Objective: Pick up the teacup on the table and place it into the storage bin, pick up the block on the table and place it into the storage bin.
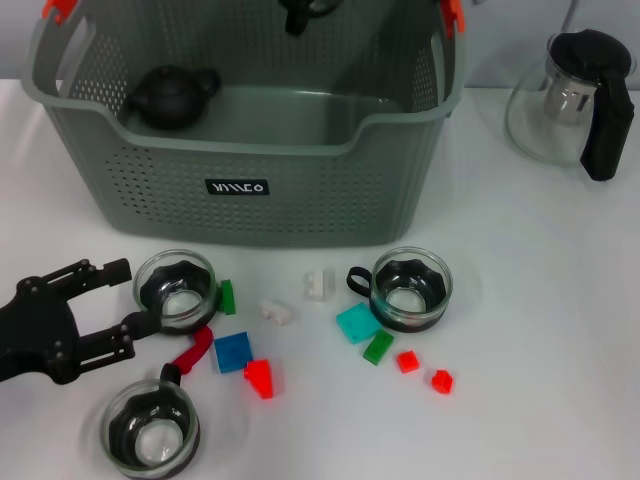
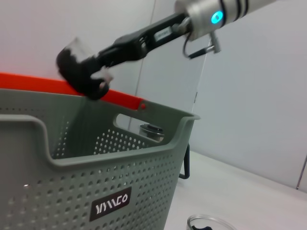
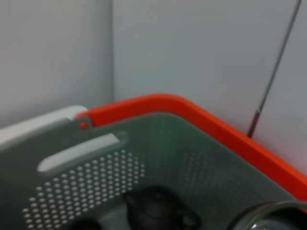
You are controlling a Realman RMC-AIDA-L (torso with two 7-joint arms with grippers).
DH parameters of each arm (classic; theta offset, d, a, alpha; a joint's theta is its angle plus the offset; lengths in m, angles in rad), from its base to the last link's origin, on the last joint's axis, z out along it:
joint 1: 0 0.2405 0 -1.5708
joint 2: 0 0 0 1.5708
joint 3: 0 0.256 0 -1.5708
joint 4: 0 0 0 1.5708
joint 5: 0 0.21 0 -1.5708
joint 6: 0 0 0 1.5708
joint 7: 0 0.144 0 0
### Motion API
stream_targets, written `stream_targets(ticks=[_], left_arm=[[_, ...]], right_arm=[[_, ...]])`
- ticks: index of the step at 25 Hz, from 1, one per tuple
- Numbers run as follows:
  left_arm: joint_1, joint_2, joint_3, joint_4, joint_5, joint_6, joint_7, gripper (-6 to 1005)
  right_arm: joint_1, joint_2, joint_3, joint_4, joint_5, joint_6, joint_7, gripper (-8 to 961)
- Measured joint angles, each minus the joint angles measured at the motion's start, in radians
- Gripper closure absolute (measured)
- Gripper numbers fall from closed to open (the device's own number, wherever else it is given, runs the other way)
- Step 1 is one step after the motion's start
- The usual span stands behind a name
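Note:
The grey storage bin [image 1: 250, 190] stands at the back of the table. My right gripper [image 2: 91, 76] hangs over the bin, shut on a glass teacup [image 2: 72, 51] with a dark inside; the head view shows only its dark tip [image 1: 297, 14] at the top edge. That cup's rim [image 3: 268, 218] shows in the right wrist view. Three more teacups [image 1: 175, 288] [image 1: 411, 288] [image 1: 152, 425] sit on the table. My left gripper [image 1: 122, 298] is open at the lower left, right beside the nearest cup. Several small blocks lie between the cups, among them a blue one [image 1: 233, 351] and a teal one [image 1: 357, 322].
A black teapot [image 1: 172, 95] lies inside the bin at its left. A glass teapot with a black handle [image 1: 575, 100] stands at the back right. The bin's orange-red handle clips [image 1: 57, 8] sit at its top corners.

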Motion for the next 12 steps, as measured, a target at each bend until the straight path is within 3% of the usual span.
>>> stream_targets(ticks=[12], left_arm=[[-0.015, -0.003, 0.000, -0.012, 0.008, 0.010, 0.000, 223]], right_arm=[[0.078, 0.003, -0.048, 0.279, -0.018, 0.231, 0.017, 869]])
